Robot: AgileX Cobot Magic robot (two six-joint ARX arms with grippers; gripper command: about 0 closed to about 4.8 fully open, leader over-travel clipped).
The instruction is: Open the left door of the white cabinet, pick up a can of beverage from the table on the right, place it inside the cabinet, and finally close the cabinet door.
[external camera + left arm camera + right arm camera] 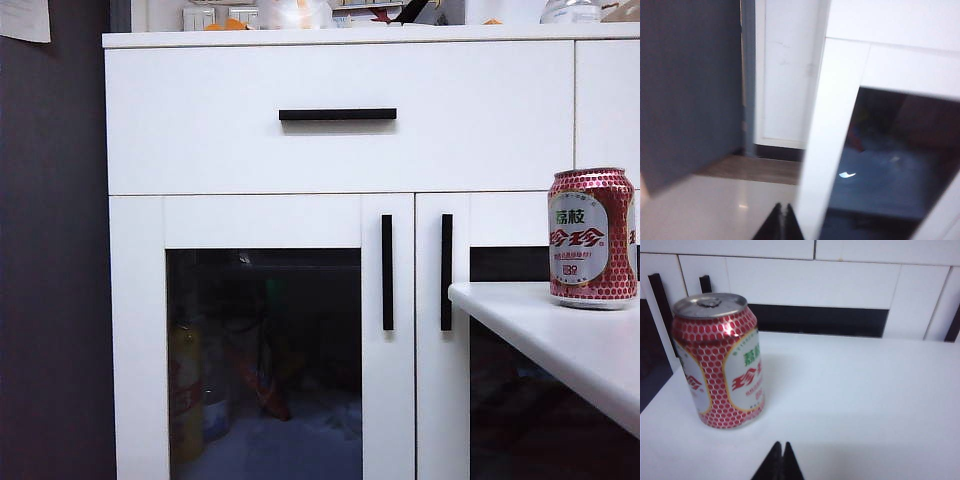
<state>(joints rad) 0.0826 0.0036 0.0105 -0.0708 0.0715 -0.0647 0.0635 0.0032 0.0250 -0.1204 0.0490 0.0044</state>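
Only right wrist view shows can (717,362) top, left claw (784,225), right claw (781,463) closed, empty.

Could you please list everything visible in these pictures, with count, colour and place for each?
White cabinet: one, white, fills the exterior view.
Drawer: one, white, black horizontal handle, above the doors.
Left door: one, white frame, dark glass, shut.
Right door: one, same, shut.
Can of beverage: one, red, upright on the table.
Table: one, white, right.
Yellow bottle: one, behind the left glass.
Left gripper: black, shut, near the cabinet's left side.
Right gripper: black, shut, above the table, short of the can.
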